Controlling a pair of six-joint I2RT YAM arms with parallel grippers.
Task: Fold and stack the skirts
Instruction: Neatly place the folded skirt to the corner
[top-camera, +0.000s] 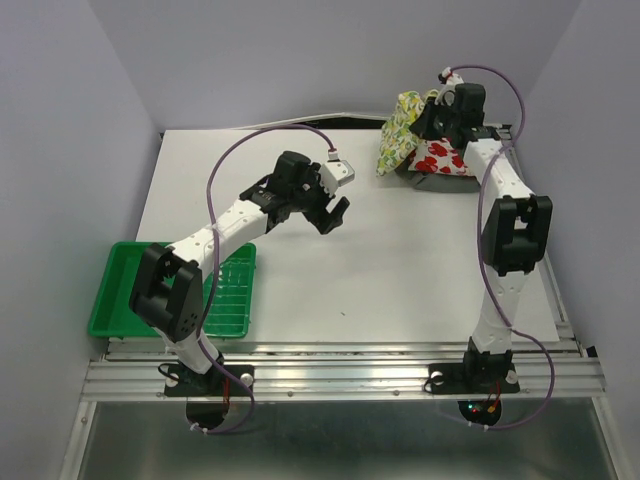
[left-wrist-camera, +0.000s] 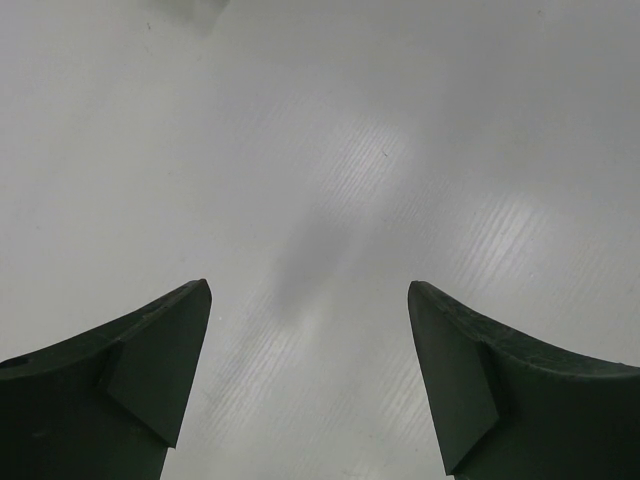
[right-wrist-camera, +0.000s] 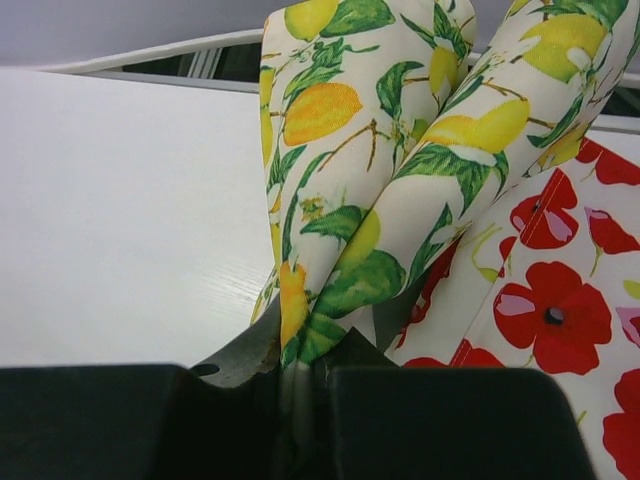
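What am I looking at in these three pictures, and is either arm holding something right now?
This is a robot with a left arm and a right arm, bolted at the near edge of a white table. The overhead picture looks down from behind them. The other two come from a camera on each wrist, looking past that arm's own fingers. The left arm's fingers are spread wide over bare table, holding nothing. The right arm's fingers are closed on the white cloth skirt with yellow lemons and green leaves, at the far right corner. Touching it lies the white cloth skirt with red flowers. A green plastic tray sits at the near left.
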